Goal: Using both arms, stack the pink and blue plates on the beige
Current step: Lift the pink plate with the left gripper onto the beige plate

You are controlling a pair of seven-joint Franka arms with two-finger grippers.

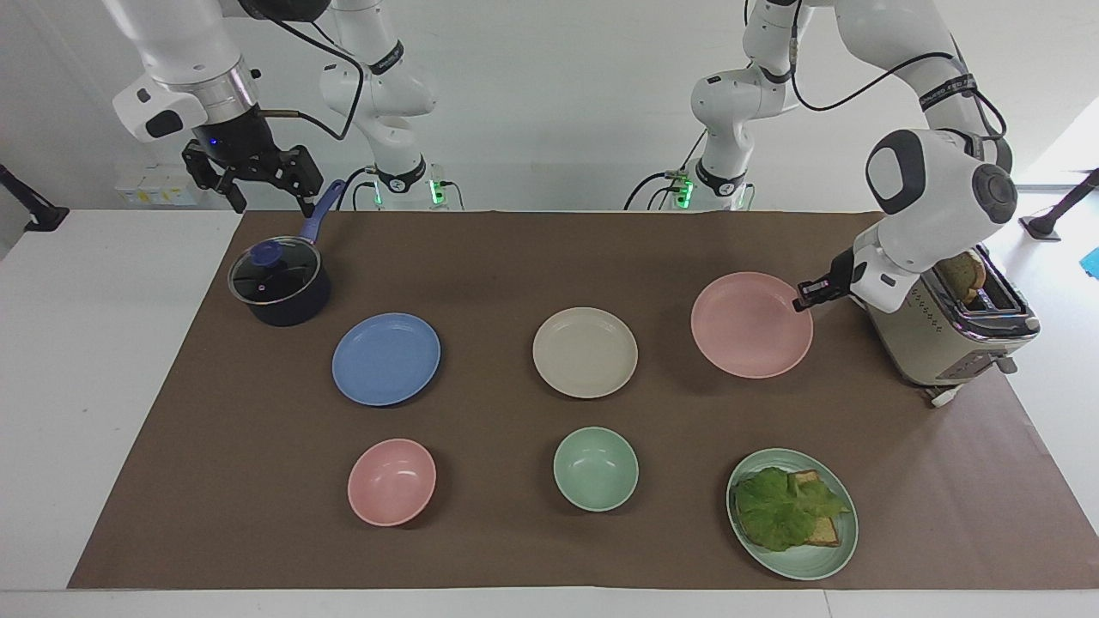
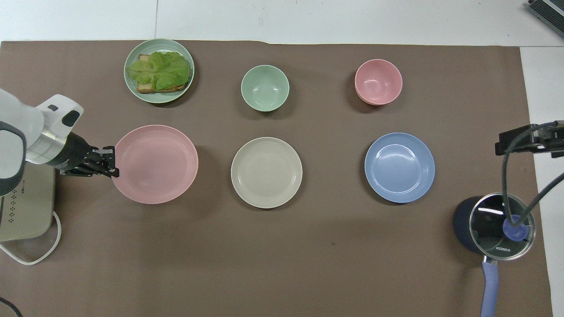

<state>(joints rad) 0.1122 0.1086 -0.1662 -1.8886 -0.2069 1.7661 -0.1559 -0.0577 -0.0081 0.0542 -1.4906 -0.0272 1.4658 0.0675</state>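
Observation:
My left gripper point(image 1: 804, 298) point(image 2: 111, 163) is shut on the rim of the pink plate point(image 1: 751, 324) point(image 2: 155, 164) and holds it up off the mat, beside the toaster. The beige plate point(image 1: 585, 352) point(image 2: 266, 172) lies flat in the middle of the mat. The blue plate point(image 1: 385, 358) point(image 2: 399, 167) lies flat toward the right arm's end. My right gripper point(image 1: 268, 193) hangs open in the air over the table's edge on the pot's side, waiting; only its edge point(image 2: 528, 138) shows in the overhead view.
A beige toaster point(image 1: 949, 330) stands at the left arm's end. A dark lidded pot point(image 1: 279, 283) with a blue handle is at the right arm's end. A pink bowl point(image 1: 391, 481), a green bowl point(image 1: 595, 469) and a green plate point(image 1: 824, 558) with lettuce and toast lie farthest from the robots.

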